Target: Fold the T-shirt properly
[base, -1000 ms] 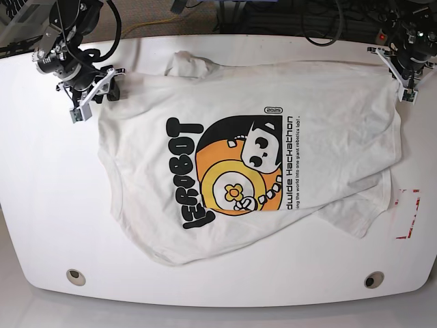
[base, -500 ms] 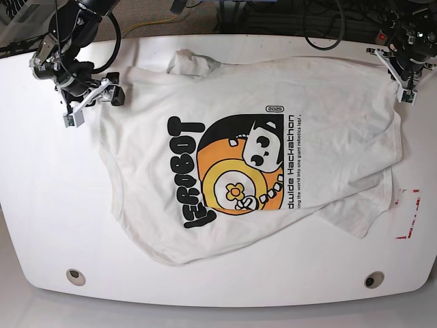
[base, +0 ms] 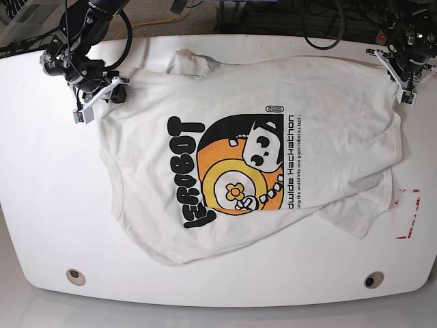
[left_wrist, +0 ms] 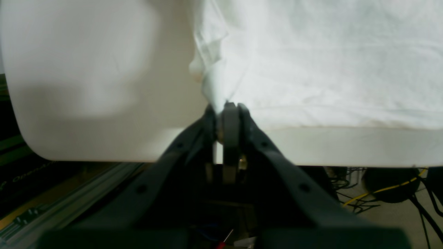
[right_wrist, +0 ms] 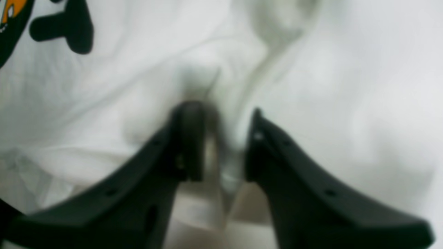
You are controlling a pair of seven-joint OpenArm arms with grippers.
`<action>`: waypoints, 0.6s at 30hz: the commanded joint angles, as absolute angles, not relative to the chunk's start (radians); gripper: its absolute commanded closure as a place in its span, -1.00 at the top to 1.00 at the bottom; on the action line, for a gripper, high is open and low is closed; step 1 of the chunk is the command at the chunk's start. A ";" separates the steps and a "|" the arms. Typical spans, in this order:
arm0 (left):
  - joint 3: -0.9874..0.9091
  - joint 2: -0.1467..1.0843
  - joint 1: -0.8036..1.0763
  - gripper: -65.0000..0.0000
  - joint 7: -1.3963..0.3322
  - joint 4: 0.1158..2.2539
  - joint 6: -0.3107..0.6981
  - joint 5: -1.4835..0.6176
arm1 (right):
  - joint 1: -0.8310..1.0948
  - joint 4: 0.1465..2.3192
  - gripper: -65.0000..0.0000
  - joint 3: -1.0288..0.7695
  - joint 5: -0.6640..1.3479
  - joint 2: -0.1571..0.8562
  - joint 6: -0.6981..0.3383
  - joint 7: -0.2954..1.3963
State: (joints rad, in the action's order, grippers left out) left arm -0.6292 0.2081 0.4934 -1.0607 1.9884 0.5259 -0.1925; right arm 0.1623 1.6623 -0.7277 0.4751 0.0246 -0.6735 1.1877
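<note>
Left end effector (left_wrist: pixel 225 110), at the upper right of the base view, is clamped shut on a pinch of the T-shirt (base: pixel 259 157) at its edge, the cloth rising in a small peak between the jaws. Right end effector (right_wrist: pixel 221 138), at the upper left of the base view, sits over the shirt's opposite top corner with its jaws partly apart and a ridge of fabric between them; whether it grips that ridge I cannot tell, as the picture is blurred.

The T-shirt lies print-up and spread across the middle of the white table (base: pixel 41 205), skewed, with one sleeve bunched at the top edge and another tucked under at the lower right.

To do this step well, both corners likely need a firm hold before lifting, and the pull should be even so the cloth flattens rather than twists.

Only the wrist views show the jaws and pinched fabric; only the base view shows the whole shirt, its graphic and skew.
</note>
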 commanded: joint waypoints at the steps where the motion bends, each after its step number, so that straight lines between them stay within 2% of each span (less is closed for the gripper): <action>1: -0.639 0.222 0.469 -1.00 -1.049 2.003 0.521 -0.188 | 0.162 1.681 -1.00 -0.728 0.483 0.028 -0.677 1.187; 9: -0.631 0.220 0.420 -1.00 -1.050 2.003 0.506 -0.188 | 0.223 1.877 -1.00 -0.727 0.483 0.028 -0.676 1.193; 18: -0.418 0.202 0.240 -1.00 -1.053 2.005 0.323 -0.186 | 0.117 1.916 -1.00 -0.723 0.473 0.104 -0.673 1.193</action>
